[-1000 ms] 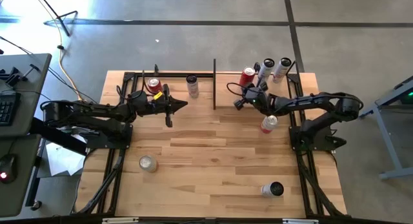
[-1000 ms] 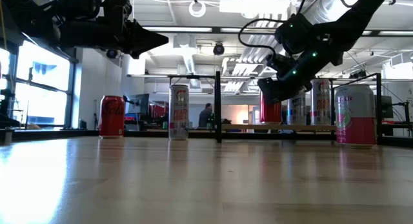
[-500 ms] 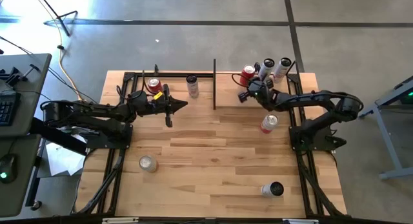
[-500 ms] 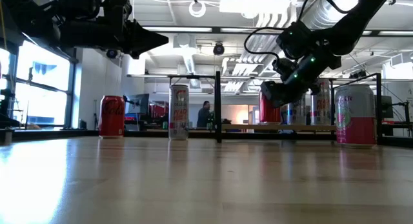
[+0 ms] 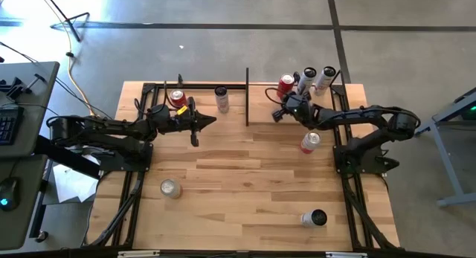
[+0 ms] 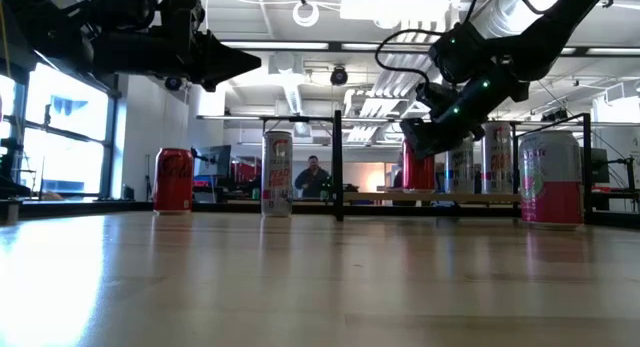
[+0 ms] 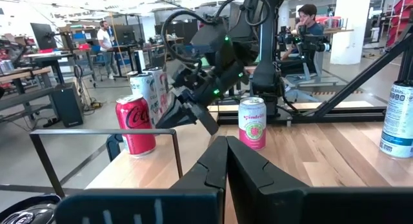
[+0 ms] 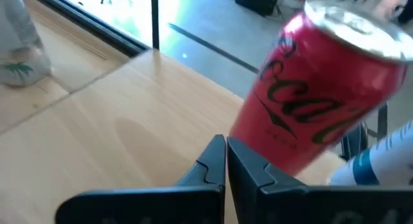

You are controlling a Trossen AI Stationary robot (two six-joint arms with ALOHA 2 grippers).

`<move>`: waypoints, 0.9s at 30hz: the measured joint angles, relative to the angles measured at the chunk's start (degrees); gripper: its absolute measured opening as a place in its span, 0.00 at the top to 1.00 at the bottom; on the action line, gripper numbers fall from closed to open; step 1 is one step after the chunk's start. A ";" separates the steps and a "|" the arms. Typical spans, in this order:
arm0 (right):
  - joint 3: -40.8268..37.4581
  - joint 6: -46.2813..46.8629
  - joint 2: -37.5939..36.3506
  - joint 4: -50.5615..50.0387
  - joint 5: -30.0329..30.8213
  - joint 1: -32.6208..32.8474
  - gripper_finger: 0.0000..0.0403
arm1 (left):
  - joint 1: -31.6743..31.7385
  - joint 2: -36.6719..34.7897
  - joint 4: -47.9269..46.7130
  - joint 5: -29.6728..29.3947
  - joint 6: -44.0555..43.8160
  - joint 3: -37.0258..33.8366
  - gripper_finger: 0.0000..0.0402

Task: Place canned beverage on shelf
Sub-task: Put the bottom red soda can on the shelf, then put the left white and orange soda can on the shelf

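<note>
Red cola can upright on shelf, beside two white cans. Right gripper just in front of it, fingers closed, empty. Left gripper closed, empty, left of the shelf's black plate.

In the right wrist view the red cola can is soft with blur and its top rim runs off the picture's edge. Beside that can, a white-and-blue can is cut to a sliver. In the low view, the right arm's dark gripper covers the red can's upper half.
</note>
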 joint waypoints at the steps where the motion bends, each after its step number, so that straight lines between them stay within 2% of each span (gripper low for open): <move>1: 0.00 -0.34 0.00 0.84 -0.03 -0.15 1.00 | 0.00 0.01 0.00 0.00 0.00 0.00 1.00; 9: 0.02 0.71 0.00 6.35 0.44 -3.20 1.00 | 0.00 0.02 0.00 0.15 -0.51 0.00 1.00; 20: 0.02 0.44 0.00 7.41 0.10 -5.05 1.00 | 0.00 0.01 -2.03 0.15 -2.51 0.02 1.00; 23: 0.02 -1.38 -0.85 7.60 0.03 -4.22 1.00 | 0.00 0.02 -4.71 0.84 -1.72 0.02 1.00; 27: 0.02 -1.78 -4.77 6.61 -0.07 0.42 1.00 | -1.83 0.02 -7.36 1.90 1.23 0.02 1.00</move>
